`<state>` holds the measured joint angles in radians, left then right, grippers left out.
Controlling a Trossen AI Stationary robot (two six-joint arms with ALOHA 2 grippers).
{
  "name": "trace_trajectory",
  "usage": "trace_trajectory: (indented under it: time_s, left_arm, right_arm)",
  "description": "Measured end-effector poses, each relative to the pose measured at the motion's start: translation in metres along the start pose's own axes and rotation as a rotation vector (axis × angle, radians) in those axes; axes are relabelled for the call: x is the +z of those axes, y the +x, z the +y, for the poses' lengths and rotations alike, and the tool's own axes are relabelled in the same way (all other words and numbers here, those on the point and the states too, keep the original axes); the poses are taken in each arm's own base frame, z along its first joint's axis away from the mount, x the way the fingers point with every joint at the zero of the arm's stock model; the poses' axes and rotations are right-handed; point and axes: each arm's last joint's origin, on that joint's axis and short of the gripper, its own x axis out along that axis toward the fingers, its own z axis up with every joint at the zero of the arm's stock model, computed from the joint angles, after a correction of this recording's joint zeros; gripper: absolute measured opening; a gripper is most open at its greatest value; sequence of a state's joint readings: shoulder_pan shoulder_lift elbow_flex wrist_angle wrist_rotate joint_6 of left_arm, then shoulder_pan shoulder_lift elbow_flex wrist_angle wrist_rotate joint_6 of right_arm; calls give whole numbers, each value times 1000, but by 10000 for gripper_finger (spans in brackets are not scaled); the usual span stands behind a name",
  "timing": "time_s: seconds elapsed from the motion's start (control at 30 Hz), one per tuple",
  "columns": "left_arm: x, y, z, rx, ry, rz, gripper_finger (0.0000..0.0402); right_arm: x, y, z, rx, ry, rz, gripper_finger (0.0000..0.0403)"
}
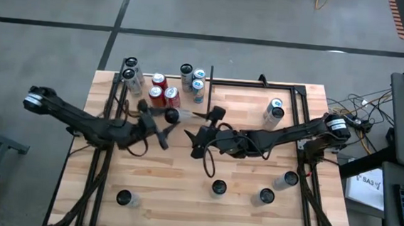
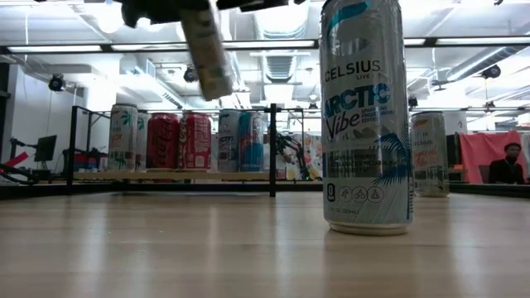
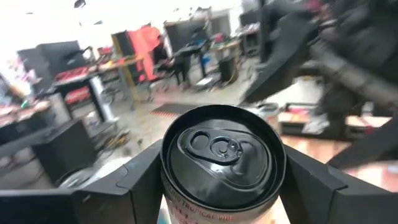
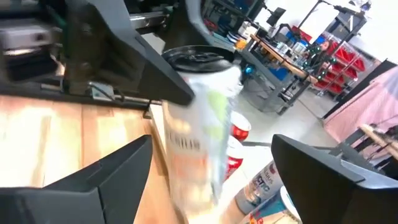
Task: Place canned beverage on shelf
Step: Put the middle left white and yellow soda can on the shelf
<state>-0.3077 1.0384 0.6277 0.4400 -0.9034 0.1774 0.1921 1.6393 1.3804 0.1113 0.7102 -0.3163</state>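
A pale can [image 1: 172,115] with a black top hangs above the middle of the table. My left gripper [image 1: 165,123] is shut on it; its fingers flank the can [image 3: 222,155] in the left wrist view. My right gripper [image 1: 205,133] stands open just right of the can, its fingers [image 4: 124,165] apart on either side of the blurred can [image 4: 199,137] without touching it. The low view shows the can [image 2: 207,50] high up, slightly tilted. The shelf [image 2: 207,175] stands at the far left and carries several upright cans [image 1: 162,89]. My left gripper pinches the can's side wall just under its top rim [image 3: 169,180] between its two fingers [image 3: 134,177]. The fingers come level from the table's left side. The can is lifted clear of the table, nearly upright with a slight tilt.
Loose cans stand on the table at the right [image 1: 273,112], near right [image 1: 286,179] [image 1: 266,196], near middle [image 1: 218,187] and near left [image 1: 125,198]. A Celsius can [image 2: 367,116] stands close to the low camera. A black frame [image 1: 261,84] runs along the far right.
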Motion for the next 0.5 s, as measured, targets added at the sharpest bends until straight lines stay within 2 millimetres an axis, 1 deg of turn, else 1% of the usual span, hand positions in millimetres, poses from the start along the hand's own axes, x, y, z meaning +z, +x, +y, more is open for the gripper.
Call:
trace_trajectory:
  time_s: [0.1, 0.23, 0.3, 0.37, 0.5]
  left_arm:
    - [4, -13, 19, 44, -1, 77, 234]
    - [13, -34, 52, 207, -9, 228, 234]
    - [22, -43, 65, 211, -68, 270, 234]
    - [28, -50, 74, 196, -119, 320, 234]
    - [30, -60, 88, 245, -125, 387, 234]
  right_arm:
    - [5, -8, -9, 3, 41, 7, 316]
    - [8, -16, -17, 8, 94, 23, 315]
    - [8, -17, -18, 9, 107, 24, 315]
    - [8, -17, -18, 10, 109, 27, 315]
    - [7, -17, -18, 11, 107, 29, 315]
